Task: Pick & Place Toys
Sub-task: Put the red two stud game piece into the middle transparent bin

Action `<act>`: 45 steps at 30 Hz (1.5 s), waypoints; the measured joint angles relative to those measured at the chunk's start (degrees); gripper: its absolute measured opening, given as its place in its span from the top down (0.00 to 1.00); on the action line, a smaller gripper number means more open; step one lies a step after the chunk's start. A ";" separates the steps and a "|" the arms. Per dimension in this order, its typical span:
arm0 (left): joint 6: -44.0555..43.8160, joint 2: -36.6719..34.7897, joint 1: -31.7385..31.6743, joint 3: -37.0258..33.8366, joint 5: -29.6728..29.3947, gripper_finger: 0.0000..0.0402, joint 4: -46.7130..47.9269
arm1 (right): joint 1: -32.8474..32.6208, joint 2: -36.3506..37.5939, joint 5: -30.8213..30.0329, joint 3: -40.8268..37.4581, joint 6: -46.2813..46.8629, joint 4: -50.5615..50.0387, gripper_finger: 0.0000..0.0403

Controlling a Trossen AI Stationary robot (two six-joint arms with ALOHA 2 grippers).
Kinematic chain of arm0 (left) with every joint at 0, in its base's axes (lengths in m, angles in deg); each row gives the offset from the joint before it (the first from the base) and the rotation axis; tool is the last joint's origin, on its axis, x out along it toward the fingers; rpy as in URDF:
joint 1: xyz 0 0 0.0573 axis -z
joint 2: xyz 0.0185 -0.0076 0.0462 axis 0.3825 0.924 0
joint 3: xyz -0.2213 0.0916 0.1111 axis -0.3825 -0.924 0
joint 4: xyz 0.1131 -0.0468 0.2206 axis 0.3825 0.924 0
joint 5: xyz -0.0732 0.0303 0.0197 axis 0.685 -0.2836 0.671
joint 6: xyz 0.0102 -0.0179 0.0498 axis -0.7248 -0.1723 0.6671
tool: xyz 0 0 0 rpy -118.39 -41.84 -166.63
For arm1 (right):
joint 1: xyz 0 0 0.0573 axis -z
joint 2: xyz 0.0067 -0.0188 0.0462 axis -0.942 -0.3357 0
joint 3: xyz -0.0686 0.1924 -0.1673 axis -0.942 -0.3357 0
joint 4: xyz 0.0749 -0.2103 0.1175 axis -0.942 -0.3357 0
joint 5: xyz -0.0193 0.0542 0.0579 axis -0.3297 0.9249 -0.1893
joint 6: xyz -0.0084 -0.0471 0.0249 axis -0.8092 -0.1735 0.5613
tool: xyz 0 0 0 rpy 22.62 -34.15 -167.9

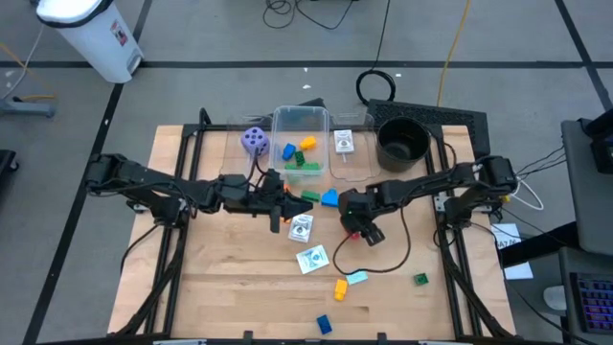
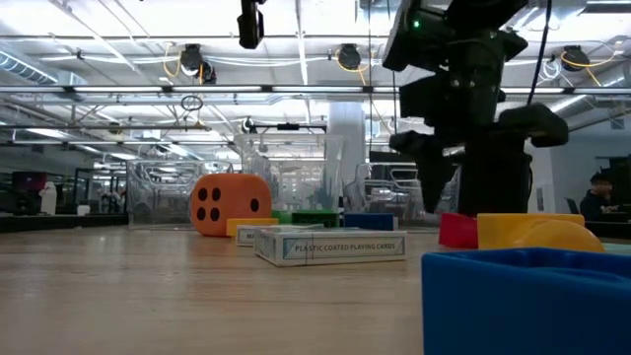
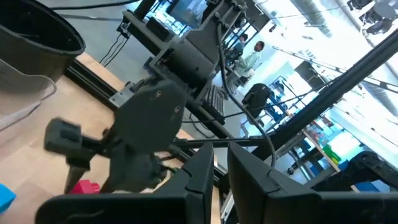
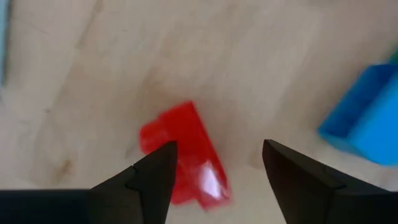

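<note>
1. The left end effector (image 1: 279,201) hung over the middle of the bench (image 1: 220,278), its fingers pressed together on nothing, an orange die (image 1: 283,190) beside it.
2. A purple die (image 1: 254,141) sat at the far side, just left of the clear tub (image 1: 302,120), showing dark dots upward.
3. The clear tub held a blue block (image 1: 288,151), a yellow block (image 1: 308,143) and green blocks (image 1: 305,163); their long axes could not be told.
4. A green block (image 1: 308,196) and a blue block on the bench (image 1: 329,198) lay just in front of the tub.
5. Two white cards (image 1: 301,228) lay flat on the bench below these, the nearer card (image 1: 312,259) turned slantwise. In the low view one card box (image 2: 330,246) read "PLASTIC COATED PLAYING CARDS".
6. A third card (image 1: 344,143) lay inside a second clear tray beside the tub; its printing was too small to read.
7. The right end effector (image 4: 214,171) was open and pointed down at a red block (image 4: 186,152). The block's long axis ran slantwise across the gap, one finger (image 4: 155,177) overlapping it and the other well clear.
8. The black round pot (image 1: 402,141) stood at the far right; its contents could not be seen.
9. Near the front edge lay a yellow block near the front (image 1: 340,288), a teal block (image 1: 357,278), a small green block (image 1: 420,279) and a blue block at the edge (image 1: 324,325).
</note>
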 joint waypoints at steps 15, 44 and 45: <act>-0.70 0.00 0.00 0.00 0.03 0.87 0.04 | -0.13 -2.08 1.01 0.02 0.60 -0.87 0.65; -0.83 0.00 0.02 0.00 -1.96 0.87 -0.27 | 0.52 19.69 5.20 -0.15 23.33 7.92 0.86; -0.49 0.00 0.02 0.00 -2.93 0.87 -0.82 | 0.71 21.30 6.09 -0.11 26.05 10.15 0.86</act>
